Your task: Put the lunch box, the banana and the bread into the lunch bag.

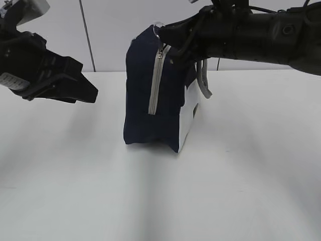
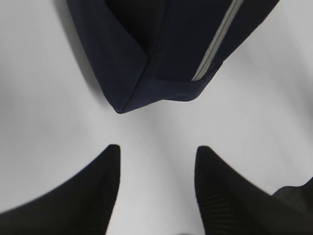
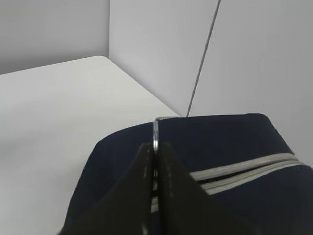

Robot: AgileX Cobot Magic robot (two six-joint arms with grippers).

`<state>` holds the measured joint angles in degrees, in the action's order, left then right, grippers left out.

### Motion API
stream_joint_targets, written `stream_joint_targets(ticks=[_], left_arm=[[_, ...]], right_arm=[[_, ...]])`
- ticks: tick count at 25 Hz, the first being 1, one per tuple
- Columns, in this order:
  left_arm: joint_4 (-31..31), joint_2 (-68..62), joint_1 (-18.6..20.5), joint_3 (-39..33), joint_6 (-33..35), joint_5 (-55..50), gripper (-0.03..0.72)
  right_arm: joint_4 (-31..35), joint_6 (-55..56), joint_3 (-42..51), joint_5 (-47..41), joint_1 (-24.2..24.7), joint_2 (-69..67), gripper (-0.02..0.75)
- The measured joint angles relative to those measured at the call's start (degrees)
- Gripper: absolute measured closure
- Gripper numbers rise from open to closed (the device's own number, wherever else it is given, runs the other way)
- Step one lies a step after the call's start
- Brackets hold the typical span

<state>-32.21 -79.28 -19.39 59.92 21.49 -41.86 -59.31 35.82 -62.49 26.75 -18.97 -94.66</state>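
Navy fabric forms the lunch bag (image 1: 150, 100), which stands upright near the middle of the white surface (image 1: 241, 175). Its grey zipper (image 1: 156, 83) runs down the near end, closed along the visible length. A white side panel (image 1: 188, 118) faces right, and a grey strap handle (image 1: 201, 80) hangs beside it.

At the bag's top, a metal ring pull (image 3: 156, 134) stands upright. The right gripper (image 3: 156, 152) reaches in from the right at bag-top height, and its jaws are pressed together on this ring pull, as the right wrist view shows.

The left gripper (image 2: 156, 161) hovers above the surface to the left of the bag, apart from it. Its jaws are spread with nothing between them, and they point toward the bag's lower corner (image 2: 120, 108).

Behind the surface stands a pale wall (image 1: 110, 30) with a dark vertical seam (image 1: 86, 35).
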Motion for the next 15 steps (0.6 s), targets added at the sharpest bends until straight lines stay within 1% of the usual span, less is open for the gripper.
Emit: stream_joint_targets(ticks=[6, 9, 15], left_arm=[[-0.5, 0.0, 0.0, 0.0, 1.3, 0.8, 0.328], [-0.5, 0.0, 0.0, 0.0, 2.6, 1.0, 0.328], [-1.3, 0.0, 0.0, 0.0, 4.0, 3.2, 0.328]], right_arm=[[3.1, -0.1, -2.2, -2.4, 0.0, -2.0, 0.754], [6.0, -0.1, -2.5, -3.6, 0.0, -2.3, 0.754], [9.4, -0.2, -2.8, -4.0, 0.0, -3.2, 0.754]])
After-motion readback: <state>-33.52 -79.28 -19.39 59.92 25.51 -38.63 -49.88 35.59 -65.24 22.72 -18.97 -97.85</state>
